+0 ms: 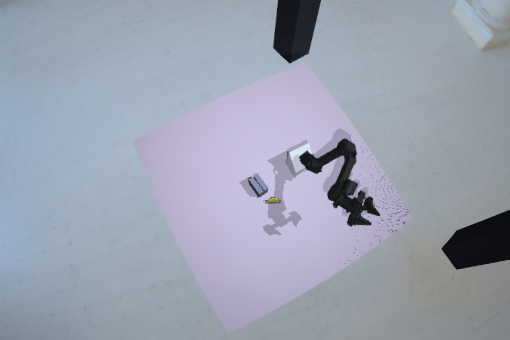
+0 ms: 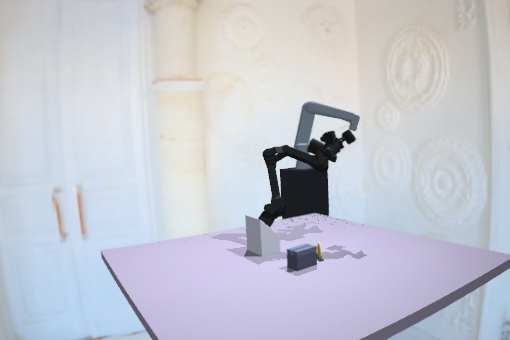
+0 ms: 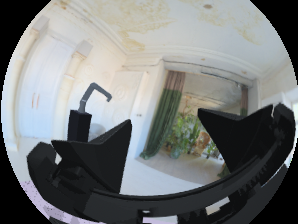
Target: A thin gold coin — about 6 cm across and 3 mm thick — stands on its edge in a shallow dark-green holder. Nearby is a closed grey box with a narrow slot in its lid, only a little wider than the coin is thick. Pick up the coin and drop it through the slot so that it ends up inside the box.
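The gold coin (image 1: 273,200) (image 2: 319,251) stands on edge in the small dark-green holder (image 2: 321,259). The closed grey box (image 1: 253,186) (image 2: 302,259) stands close beside the holder; its dark slot line shows along the lid in the top view. My gripper (image 1: 375,219) (image 3: 165,117) is open, with nothing between its widely spread fingers. It is raised high, well away from the coin and the box, and points away from them over the table's corner side. The coin, holder and box are not in the wrist view.
A pale wedge-shaped block (image 1: 294,164) (image 2: 255,237) stands by the arm's base, near the grey box. The pink table top (image 1: 203,160) (image 2: 203,295) bears everything. Black pillars (image 1: 295,30) (image 2: 304,192) (image 3: 78,126) stand beyond its edges, one below a grey bent post (image 2: 305,130) (image 3: 92,90).
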{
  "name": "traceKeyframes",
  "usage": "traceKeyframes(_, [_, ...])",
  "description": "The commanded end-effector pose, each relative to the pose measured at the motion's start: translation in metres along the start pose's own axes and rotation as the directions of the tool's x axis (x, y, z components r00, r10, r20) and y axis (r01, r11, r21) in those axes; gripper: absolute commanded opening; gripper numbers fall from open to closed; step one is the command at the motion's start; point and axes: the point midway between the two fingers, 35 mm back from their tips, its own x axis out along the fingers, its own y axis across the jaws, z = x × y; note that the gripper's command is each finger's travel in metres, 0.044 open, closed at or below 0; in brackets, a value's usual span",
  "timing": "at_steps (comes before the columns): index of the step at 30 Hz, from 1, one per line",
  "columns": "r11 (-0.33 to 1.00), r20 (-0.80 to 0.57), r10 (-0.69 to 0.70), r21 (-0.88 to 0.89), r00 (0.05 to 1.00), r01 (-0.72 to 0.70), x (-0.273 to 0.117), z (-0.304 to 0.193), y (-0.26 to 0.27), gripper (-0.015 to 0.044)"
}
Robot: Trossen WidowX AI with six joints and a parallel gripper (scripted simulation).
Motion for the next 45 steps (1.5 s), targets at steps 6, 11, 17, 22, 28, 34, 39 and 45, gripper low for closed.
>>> traceKeyframes(6, [0.989,-0.238,-0.14,0.008,0.961,0.147,-0.015,-0.061,-0.046,0.0243])
traceKeyframes(11, [0.947,-0.469,-0.286,-0.003,0.835,0.322,-0.054,-0.119,-0.096,0.0161])
traceKeyframes(17, [0.846,-0.669,-0.417,-0.039,0.615,0.531,-0.118,-0.167,-0.146,0.0161])
traceKeyframes(22, [0.729,-0.796,-0.471,-0.11,0.379,0.676,-0.185,-0.198,-0.175,0.0161])
traceKeyframes(28, [0.524,-0.892,-0.45,-0.22,0.048,0.823,-0.283,-0.22,-0.192,0.0161])
traceKeyframes(34, [0.267,-0.912,-0.314,-0.351,-0.264,0.898,-0.382,-0.219,-0.183,0.0161])
traceKeyframes(39, [0.027,-0.886,-0.122,-0.453,-0.446,0.891,-0.451,-0.202,-0.154,0.0161])
traceKeyframes(45, [-0.247,-0.841,0.139,-0.54,-0.522,0.804,-0.503,-0.172,-0.103,0.0161])
